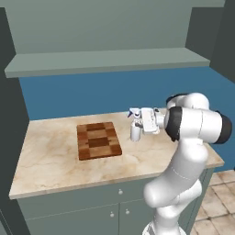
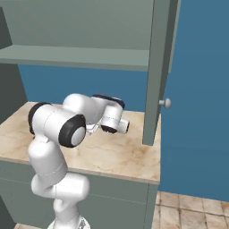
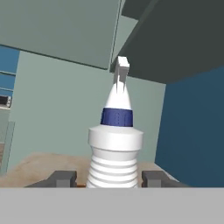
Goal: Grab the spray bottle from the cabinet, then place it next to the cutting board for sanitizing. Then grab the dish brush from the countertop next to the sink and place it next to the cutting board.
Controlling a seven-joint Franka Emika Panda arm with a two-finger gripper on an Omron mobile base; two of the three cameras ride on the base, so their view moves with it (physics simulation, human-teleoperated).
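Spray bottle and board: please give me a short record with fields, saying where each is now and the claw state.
bottle: spray bottle, upright, standing right of the board, apart from it
board: cutting board, flat on the counter
claw: claw around the upper part of the bottle, one fingertip on each side; contact cannot be told
cabinet: shelf above the counter

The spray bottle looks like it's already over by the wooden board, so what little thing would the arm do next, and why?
Probably open the gripper and let go. In the left base view the spray bottle stands upright on the countertop just to the right of the cutting board, which is where it belongs. In the hand view a fingertip sits on either side of the bottle's body, though I cannot tell whether they are clamped on it.
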